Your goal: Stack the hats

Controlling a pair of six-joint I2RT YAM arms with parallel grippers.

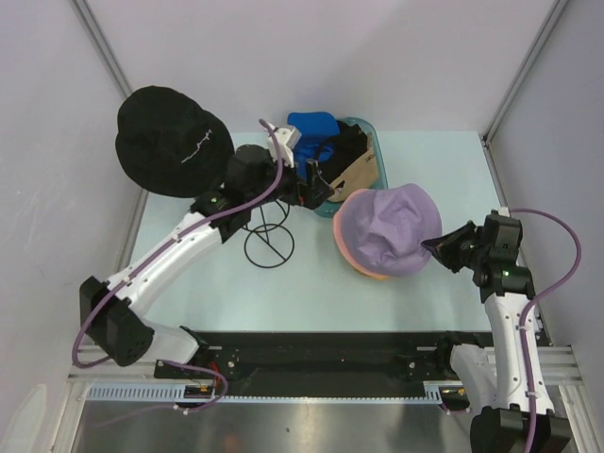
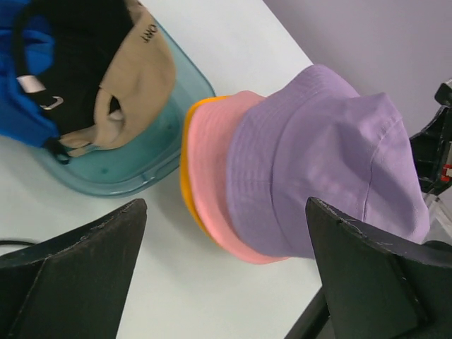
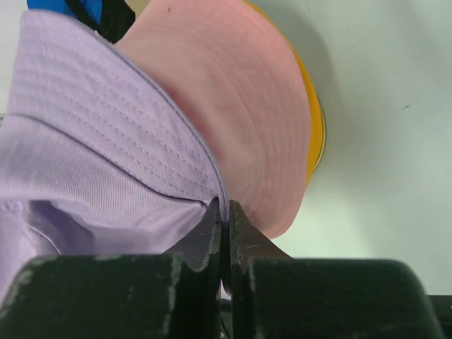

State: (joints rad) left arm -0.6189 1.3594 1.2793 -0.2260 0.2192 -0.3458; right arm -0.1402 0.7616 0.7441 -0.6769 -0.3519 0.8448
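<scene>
The right hand [image 3: 224, 212] has its two fingers pressed together on the brim of the lavender hat [image 1: 392, 226], pinching the fabric edge. That hat spreads away from the fingertips and sits over the pink hat [image 2: 212, 162], which lies on the orange hat [image 3: 318, 134], so the three make one pile on the table [image 1: 425, 160] directly in front of this hand.

The left hand [image 2: 224, 212] hangs above the table with its fingers wide apart and nothing between them. From its own view the pile lies just ahead of the fingertips. A teal tray [image 2: 141, 169] sits ahead and to its left, holding the tan cap [image 2: 138, 78] and the blue cap [image 1: 311, 125]. Back along the left arm stands a black wire stand [image 1: 269, 241]. The black bucket hat [image 1: 170, 142] is well away from both hands, at the far left corner.
</scene>
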